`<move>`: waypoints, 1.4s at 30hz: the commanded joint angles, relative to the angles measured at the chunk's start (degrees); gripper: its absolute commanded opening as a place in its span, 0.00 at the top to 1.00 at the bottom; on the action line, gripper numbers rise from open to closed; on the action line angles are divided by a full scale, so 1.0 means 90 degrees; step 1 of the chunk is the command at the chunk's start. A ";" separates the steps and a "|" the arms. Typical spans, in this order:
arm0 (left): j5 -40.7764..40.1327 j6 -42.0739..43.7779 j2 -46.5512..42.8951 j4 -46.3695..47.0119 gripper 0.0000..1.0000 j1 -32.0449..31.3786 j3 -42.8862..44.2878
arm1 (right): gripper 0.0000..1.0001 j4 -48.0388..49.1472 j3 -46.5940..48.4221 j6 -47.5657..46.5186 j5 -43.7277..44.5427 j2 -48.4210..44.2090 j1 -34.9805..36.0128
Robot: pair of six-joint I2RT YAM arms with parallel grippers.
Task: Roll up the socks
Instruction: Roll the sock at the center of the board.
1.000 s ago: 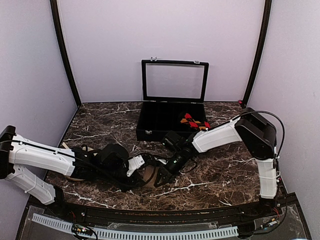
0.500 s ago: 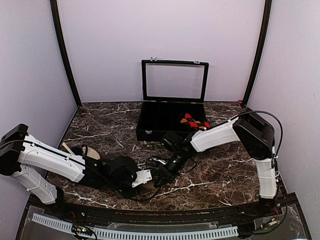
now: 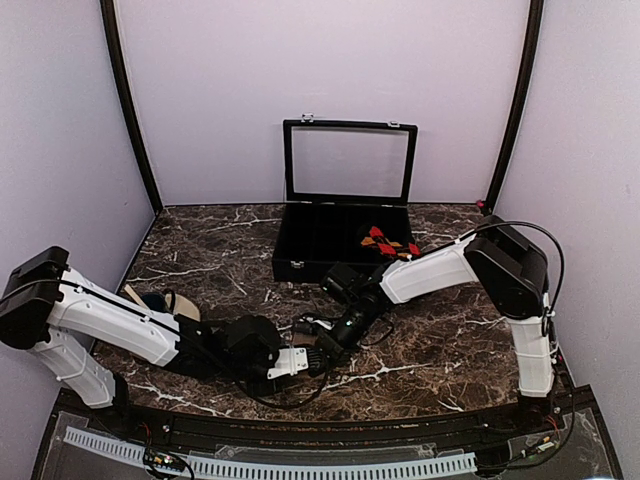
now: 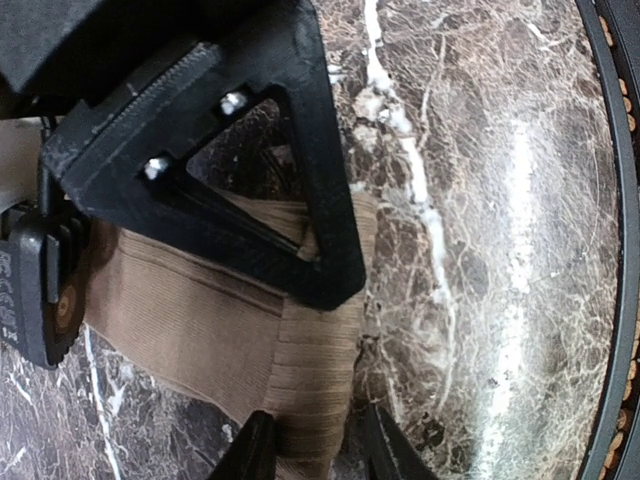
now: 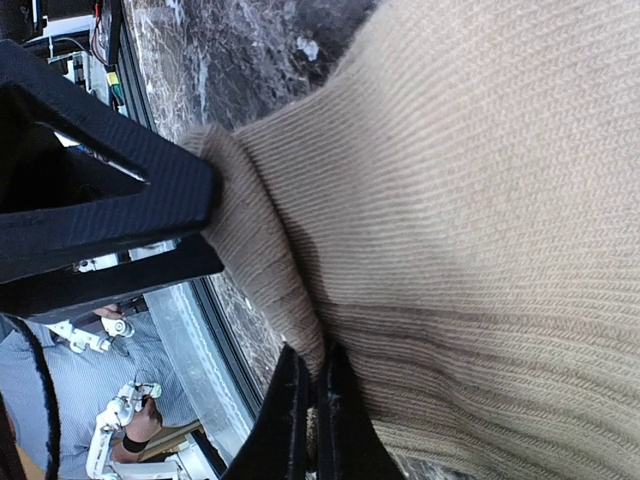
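- Top external view: we see both arms stretched low over the near middle of the table (image 3: 450, 340), with the left gripper (image 3: 308, 360) and the right gripper (image 3: 322, 351) meeting almost tip to tip.
- The tan sock (image 4: 230, 330) lies on the marble right under those tips. From above the grippers hide nearly all of it.
- In the left wrist view, one black triangular finger (image 4: 322, 190) of the right gripper lies across the sock, its tip at the sock's edge beside bare marble.
- The left gripper's own two fingertips show with the sock between them, but we cannot tell whether the left gripper is grasping the sock or not.
- Below the right gripper's finger the ribbed cuff end is bunched, and the left gripper's two dark tips enter from the bottom edge, one on each side of the cuff.
- In the right wrist view, the right gripper is clenched on a thin raised fold of the tan sock, its two fingertips (image 5: 288, 400) pressed close with the fabric pinched between them.
- The left finger shows there too, at the left edge, touching the end of that same fold.
- The argyle sock (image 3: 390, 243) sits in the right part of the black case (image 3: 300, 262), well apart from both grippers. We cannot tell which compartment holds it.
- The case stands toward the back of the table with its lid (image 3: 348, 125) upright.
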 commanded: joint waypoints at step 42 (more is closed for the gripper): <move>0.3075 -0.0439 0.1650 -0.2810 1.00 0.0735 0.2222 | 0.72 0.0516 -0.1263 0.0155 -0.0085 -0.1062 -0.0821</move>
